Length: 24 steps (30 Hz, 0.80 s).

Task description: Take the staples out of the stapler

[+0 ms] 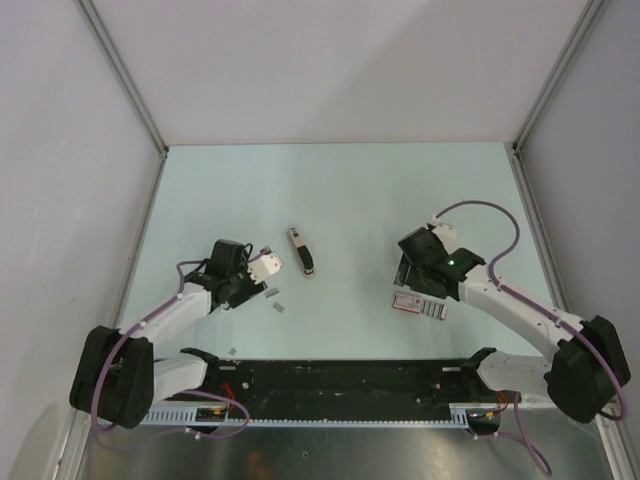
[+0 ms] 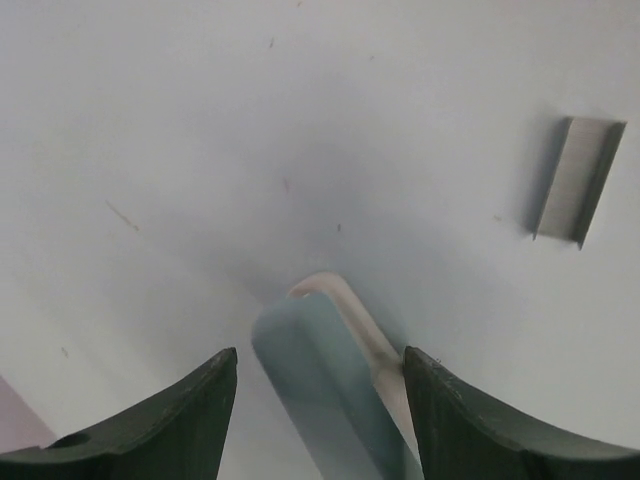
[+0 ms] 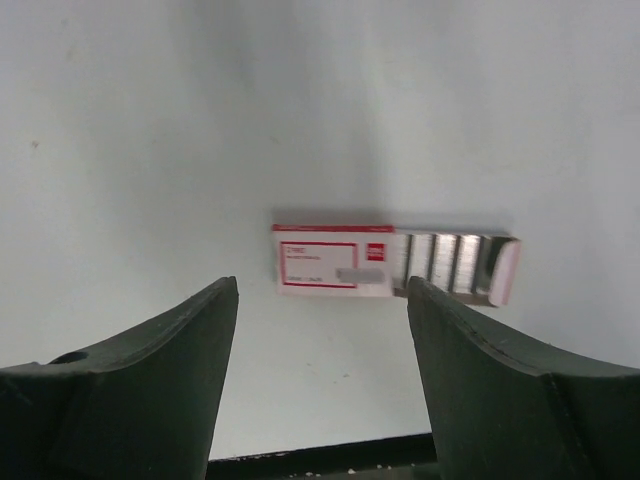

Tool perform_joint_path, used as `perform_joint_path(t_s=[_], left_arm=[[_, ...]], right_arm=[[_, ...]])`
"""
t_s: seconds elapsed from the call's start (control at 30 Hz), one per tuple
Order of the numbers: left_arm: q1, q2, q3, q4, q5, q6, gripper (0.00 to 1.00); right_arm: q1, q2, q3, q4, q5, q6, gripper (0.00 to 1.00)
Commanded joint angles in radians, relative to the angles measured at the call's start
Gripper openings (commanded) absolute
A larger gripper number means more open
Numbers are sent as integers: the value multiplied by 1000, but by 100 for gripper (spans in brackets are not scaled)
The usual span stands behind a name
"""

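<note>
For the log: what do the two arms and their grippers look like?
The left arm and right arm have white links, black joints and bulky black bases; a purple cable loops along each. A small green light marks the right wrist. Gripper fingers are dark, curved wedges.

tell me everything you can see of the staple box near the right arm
The staple box lies flat on the pale table, just ahead of the open right claw, which does not seem to touch it. It looks like cardboard: a white sleeve with a red-framed label, print too small to read. The inner tray is slid partly out to the right in the right wrist view, showing rows of grey staples and a pinkish end flap.
</note>
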Motion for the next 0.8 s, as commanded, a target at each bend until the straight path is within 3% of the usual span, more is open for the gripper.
perform_joint_path(t_s=[0.0,0.07,0.13,0.2,0.47,0.77], left_arm=[[28,-72,20,-15,-39,6,73],[32,-102,53,-31,-35,-12,74],[32,-130,95,-63,-18,-38,74],[33,-150,141,-98,2,-63,75],[33,-206,258,-198,122,-161,77],[33,-223,270,-215,155,-183,77]], right_arm=[[-53,-96,-17,-153,93,86,78],[-81,-134,-31,-191,95,107,82],[-109,-178,-51,-220,91,127,95],[-136,-216,-67,-236,87,143,98],[-304,-220,-100,-217,-8,191,99],[-337,-102,-174,-82,-51,221,99]])
